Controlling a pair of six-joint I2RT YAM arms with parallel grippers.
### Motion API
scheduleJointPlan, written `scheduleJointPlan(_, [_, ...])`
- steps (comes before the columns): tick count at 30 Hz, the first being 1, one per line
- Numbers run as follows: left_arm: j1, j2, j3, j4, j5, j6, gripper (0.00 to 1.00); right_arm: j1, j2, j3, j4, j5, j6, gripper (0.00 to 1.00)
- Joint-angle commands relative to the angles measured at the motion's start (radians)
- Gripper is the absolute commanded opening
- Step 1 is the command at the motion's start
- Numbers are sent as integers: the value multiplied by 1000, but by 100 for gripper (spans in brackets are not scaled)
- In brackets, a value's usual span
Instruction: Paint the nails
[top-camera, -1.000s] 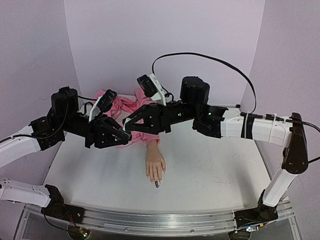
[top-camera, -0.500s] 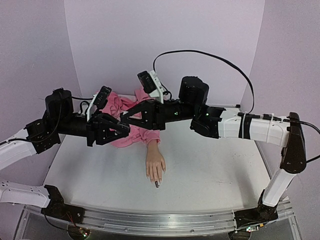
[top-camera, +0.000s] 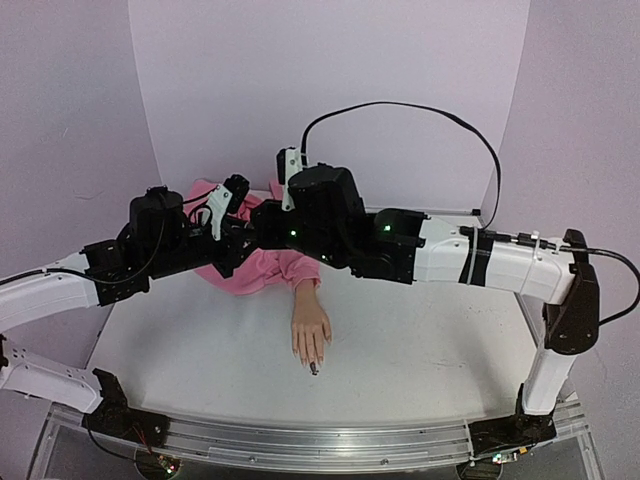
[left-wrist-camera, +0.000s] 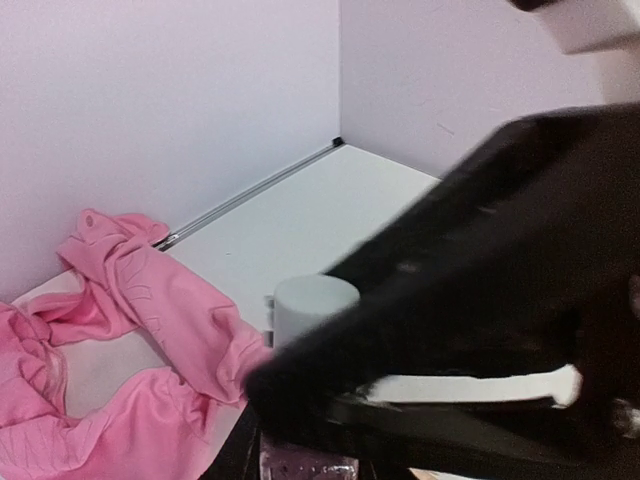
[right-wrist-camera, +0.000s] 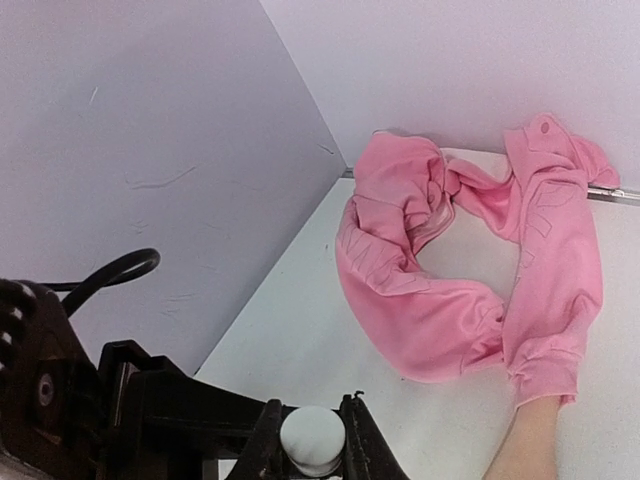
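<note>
The pale mannequin hand (top-camera: 311, 333) lies flat mid-table, fingers toward me, its pink sleeve (top-camera: 252, 266) bunched behind it. One of the nails (top-camera: 314, 368) is dark; the others are too small to make out. Above the sleeve both grippers meet. My left gripper (left-wrist-camera: 305, 455) is shut on a small purple glittery polish bottle (left-wrist-camera: 305, 468), seen at the bottom edge of the left wrist view. The bottle's white round cap (right-wrist-camera: 312, 432) sits between the fingers (right-wrist-camera: 262, 442) of my right gripper (right-wrist-camera: 312, 440), which is shut on it. From the top view the bottle is hidden by the arms.
The pink cloth (right-wrist-camera: 440, 300) spreads across the back of the table near the rear wall. A purple side wall (right-wrist-camera: 150, 150) stands close on the left. A black cable (top-camera: 400, 110) arches above the right arm. The mannequin's wrist (right-wrist-camera: 530, 440) shows at lower right.
The right gripper has closed on the white cap. Both wrists drew together and shifted toward the middle back, over the pink sleeve. The mannequin hand has not moved.
</note>
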Motion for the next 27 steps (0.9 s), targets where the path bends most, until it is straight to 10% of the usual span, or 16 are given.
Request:
scheduleJointPlan(1, [64, 3, 17, 43, -153, -41, 0, 56, -62, 60, -67, -81, -41, 32])
scheduleJointPlan(11, [68, -147, -67, 24, 453, -146, 0, -174, -288, -220, 103, -785, -231, 95])
scheduleJointPlan(20, [71, -114, 34, 23, 964, -279, 0, -211, -280, -303, 360, -1250, -213, 80])
scheduleJointPlan(27, [70, -74, 70, 23, 1050, -320, 0, -207, -220, -291, 541, -1365, -114, 58])
